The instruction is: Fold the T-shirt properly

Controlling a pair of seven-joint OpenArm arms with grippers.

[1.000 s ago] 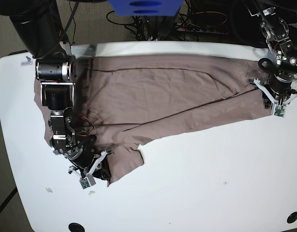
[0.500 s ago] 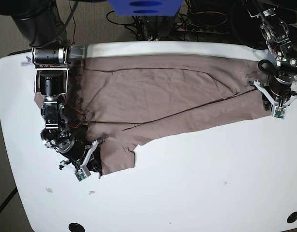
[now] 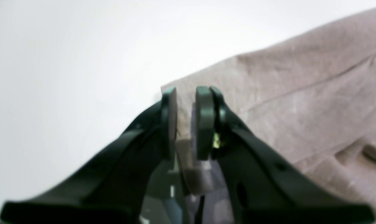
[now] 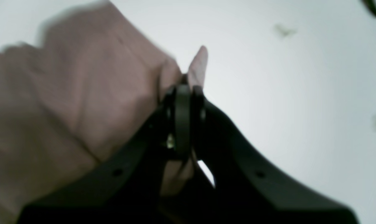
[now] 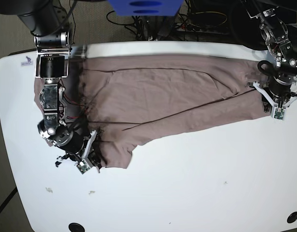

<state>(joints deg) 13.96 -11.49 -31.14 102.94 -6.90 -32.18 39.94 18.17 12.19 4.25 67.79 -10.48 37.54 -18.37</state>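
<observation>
- Across the white bench point(image 5: 197, 183), the T-shirt point(image 5: 163, 99) lies spread in the base view, stretched wide between the two arms; its far edge runs along the bench's back edge, its near edge slants down toward the base view's left
- At the base view's left, the right end effector point(image 4: 184, 90) has its jaws pressed together on a bunched corner of the T-shirt point(image 4: 75, 93); a small tip of cloth pokes out above the pads
- At the base view's right, the left end effector point(image 3: 186, 93) stands at the cloth's end; its jaws are narrowly parted, with a fold of fabric point(image 3: 287, 93) between the pads; whether they grip it cannot be told
</observation>
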